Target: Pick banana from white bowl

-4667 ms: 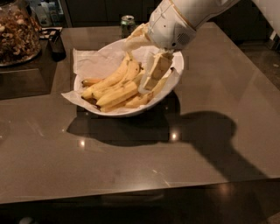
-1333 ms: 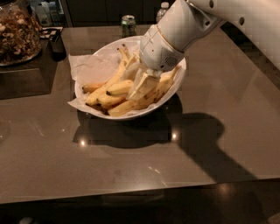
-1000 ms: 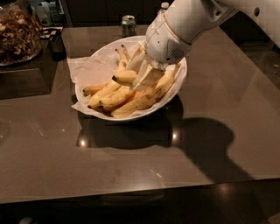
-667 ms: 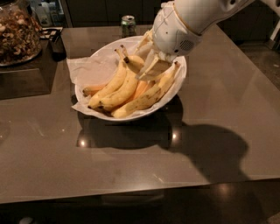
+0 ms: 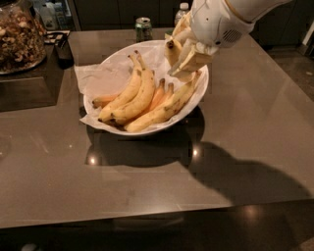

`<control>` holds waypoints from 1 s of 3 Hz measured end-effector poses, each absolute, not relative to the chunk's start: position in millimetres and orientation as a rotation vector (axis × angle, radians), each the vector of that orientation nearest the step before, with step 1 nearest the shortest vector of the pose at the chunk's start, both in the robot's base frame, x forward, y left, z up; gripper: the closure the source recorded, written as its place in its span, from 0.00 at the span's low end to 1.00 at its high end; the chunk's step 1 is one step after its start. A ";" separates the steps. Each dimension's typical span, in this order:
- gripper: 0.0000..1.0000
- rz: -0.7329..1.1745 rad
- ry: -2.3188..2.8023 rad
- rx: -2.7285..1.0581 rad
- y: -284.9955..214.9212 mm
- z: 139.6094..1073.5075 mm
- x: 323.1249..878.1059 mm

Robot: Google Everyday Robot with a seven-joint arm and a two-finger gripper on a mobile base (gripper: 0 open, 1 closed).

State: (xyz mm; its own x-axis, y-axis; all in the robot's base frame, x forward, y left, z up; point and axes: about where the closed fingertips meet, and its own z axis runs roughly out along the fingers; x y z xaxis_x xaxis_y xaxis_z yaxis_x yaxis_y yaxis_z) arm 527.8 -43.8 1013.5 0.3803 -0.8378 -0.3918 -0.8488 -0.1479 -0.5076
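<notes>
The white bowl [image 5: 200, 96], wide and lined with crumpled white paper, sits on the dark table and holds several yellow bananas [image 5: 141, 98] lying side by side. My gripper [image 5: 182, 58] hangs over the bowl's far right rim, just above the fruit. Its cream fingers are shut on one banana [image 5: 172, 52], whose dark tip points up and to the left. The rest of that banana is hidden behind the fingers and the white wrist housing.
A green drink can [image 5: 143, 28] stands just behind the bowl, with a bottle [image 5: 181, 9] further back. A glass jar of nuts [image 5: 18, 39] stands at the far left, with a small dark object [image 5: 64, 48] beside it. The table's front edge runs along the bottom.
My gripper has risen out of the pile and shifted up and to the right, taking one banana with it. The bananas left in the bowl now lie uncovered.
</notes>
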 end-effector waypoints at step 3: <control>1.00 -0.106 1.443 -1.826 -76.7 1055.5 488.2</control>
State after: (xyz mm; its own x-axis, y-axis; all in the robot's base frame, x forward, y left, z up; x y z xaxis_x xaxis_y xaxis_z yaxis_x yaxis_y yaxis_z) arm 488.2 -76.7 1055.5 0.3492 -0.8523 -0.3893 -0.7864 -0.0406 -0.6164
